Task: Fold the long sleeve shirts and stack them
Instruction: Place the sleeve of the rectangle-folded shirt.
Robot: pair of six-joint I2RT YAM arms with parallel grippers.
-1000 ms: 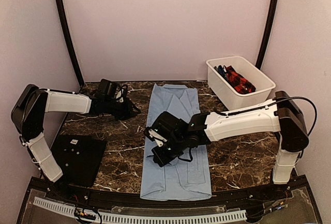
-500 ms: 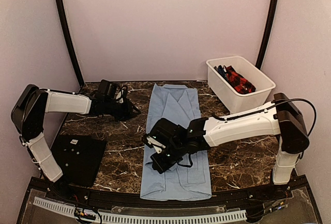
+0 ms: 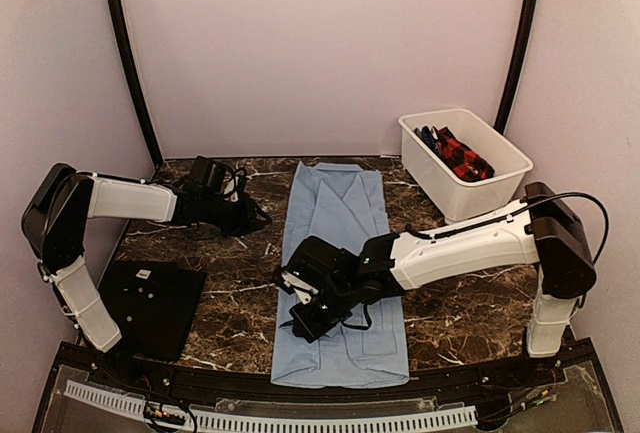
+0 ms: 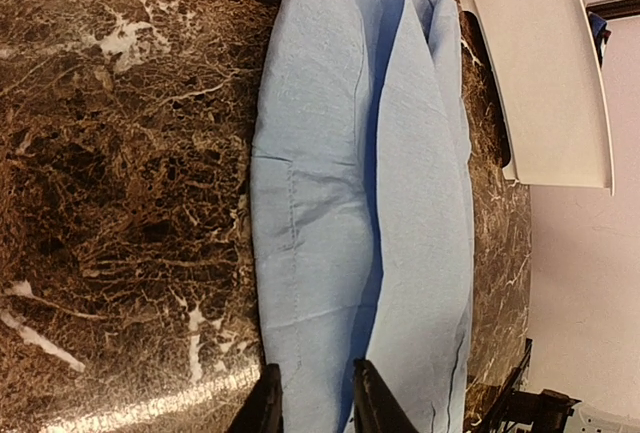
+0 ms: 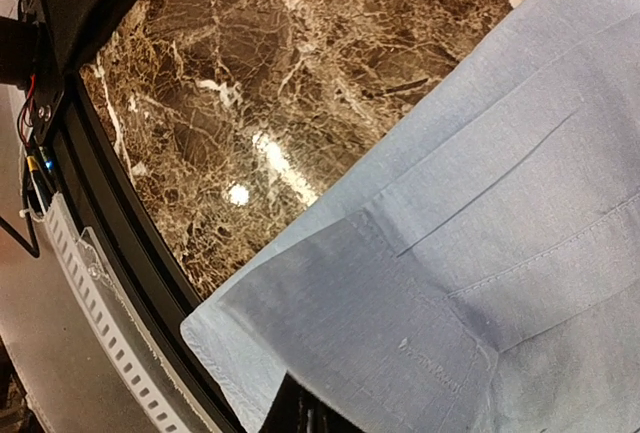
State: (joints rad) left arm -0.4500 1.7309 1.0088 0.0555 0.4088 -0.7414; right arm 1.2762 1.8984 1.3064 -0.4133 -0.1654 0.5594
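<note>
A light-blue long sleeve shirt (image 3: 338,253) lies as a long narrow strip down the middle of the marble table, collar at the far end. My right gripper (image 3: 300,321) is low over its near left part. In the right wrist view the dark fingers (image 5: 305,415) are shut, their tips hidden under the sleeve cuff (image 5: 350,333), which sits raised over them. My left gripper (image 3: 258,219) hovers over bare marble just left of the shirt's upper part. Its fingers (image 4: 268,405) stand slightly apart with nothing between them, pointing at the shirt (image 4: 350,203).
A white bin (image 3: 500,175) at the far right holds a red-black checked shirt (image 3: 462,158) and a dark blue one (image 3: 428,136). A flat black mat (image 3: 150,303) lies at the near left. The table's front rail (image 5: 90,203) runs close by the shirt's hem.
My right gripper has slid toward the near left over the shirt. The left arm has stayed put.
</note>
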